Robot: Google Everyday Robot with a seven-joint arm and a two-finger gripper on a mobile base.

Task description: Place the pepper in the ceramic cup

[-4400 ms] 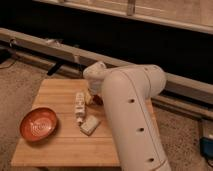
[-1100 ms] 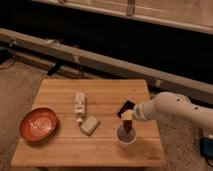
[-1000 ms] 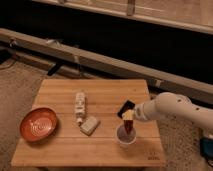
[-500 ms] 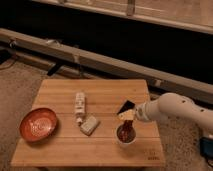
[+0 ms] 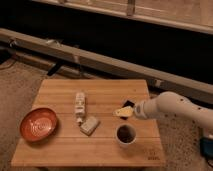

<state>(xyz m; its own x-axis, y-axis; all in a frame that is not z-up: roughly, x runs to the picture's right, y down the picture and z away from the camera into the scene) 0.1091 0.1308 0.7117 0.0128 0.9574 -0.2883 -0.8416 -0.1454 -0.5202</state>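
Note:
The ceramic cup [image 5: 126, 135] is small and pale and stands upright on the wooden table [image 5: 60, 147], near its front right. Its inside looks dark red-brown, where the pepper [image 5: 126, 132] lies; I cannot make out the pod's shape. My gripper [image 5: 122, 111] hovers just above and behind the cup, a little to its left, at the end of the white arm [image 5: 170, 107] that reaches in from the right. It looks open and holds nothing.
A white bottle [image 5: 80, 106] lies in the middle of the table, with a small pale block [image 5: 90, 125] in front of it. A wide orange-red bowl [image 5: 39, 124] sits at the front left. A dark railing runs behind the table.
The pepper hung from my gripper over the cup a second ago. Now it is down inside the cup, and the gripper has lifted up and slightly left without it.

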